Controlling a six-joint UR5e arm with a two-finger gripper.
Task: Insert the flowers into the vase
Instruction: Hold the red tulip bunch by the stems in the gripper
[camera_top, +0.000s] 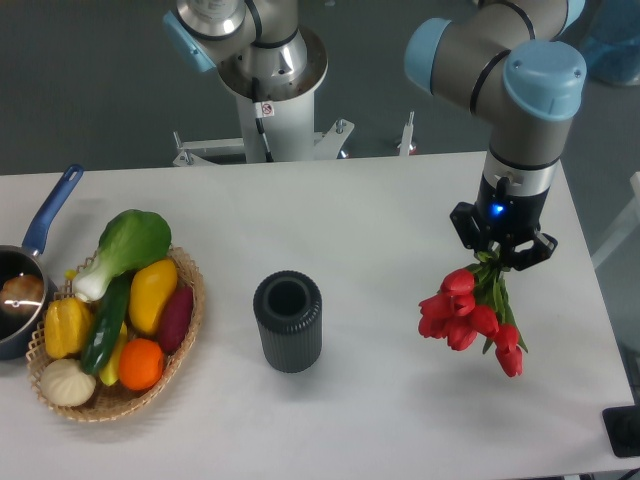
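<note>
The flowers (470, 315), a bunch of red tulips with green stems, hang buds-down over the right part of the table. My gripper (497, 256) is shut on their stems from above. The vase (288, 320), a dark ribbed cylinder with a round open mouth, stands upright near the table's middle, well to the left of the flowers and apart from them.
A wicker basket (188, 330) of toy vegetables and fruit sits at the left front. A blue-handled pot (30, 270) lies at the far left edge. The robot's base (265, 90) stands behind the table. The table's right edge runs close to the flowers.
</note>
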